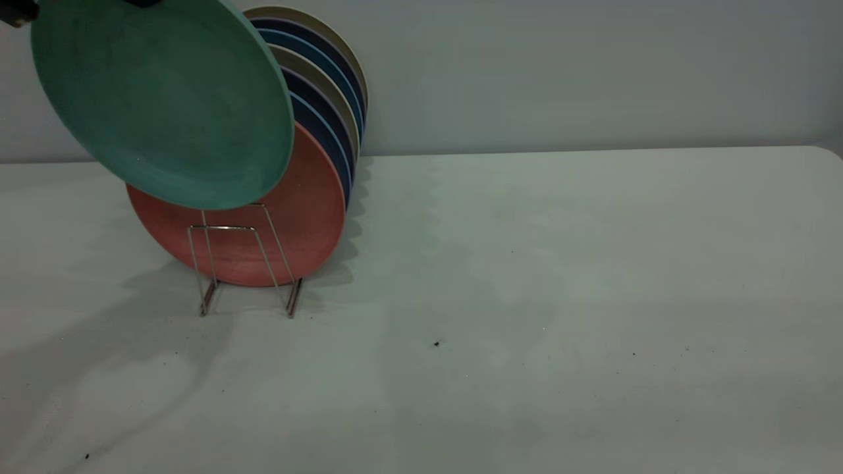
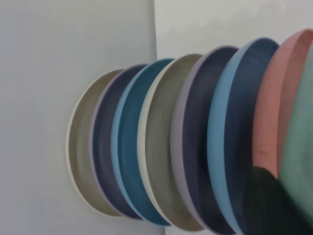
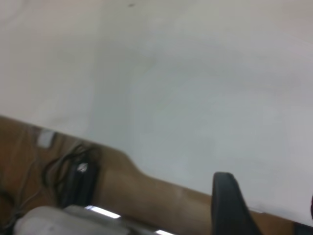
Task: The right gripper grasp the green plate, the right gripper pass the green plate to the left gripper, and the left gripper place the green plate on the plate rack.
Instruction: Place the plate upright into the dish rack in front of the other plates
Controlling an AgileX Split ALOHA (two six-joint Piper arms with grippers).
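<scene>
The green plate (image 1: pixel 164 99) hangs tilted in the air at the top left, above the front slot of the plate rack (image 1: pixel 227 228) and partly in front of a salmon-pink plate (image 1: pixel 296 224). Only a dark bit of my left gripper (image 1: pixel 16 13) shows at the plate's upper rim. In the left wrist view my left gripper (image 2: pixel 279 196) is shut on the green plate (image 2: pixel 301 147), with one dark finger (image 2: pixel 264 203) over its rim. My right gripper (image 3: pixel 269 215) is out of the exterior view. It is open and empty near the table's edge.
The rack holds several upright plates behind the pink one, dark blue (image 1: pixel 329 141), teal-blue and beige (image 1: pixel 329 79); they also show in the left wrist view (image 2: pixel 161 147). A grey wall stands behind. The white table (image 1: pixel 527 296) stretches to the right. Cables lie on the floor (image 3: pixel 73 171).
</scene>
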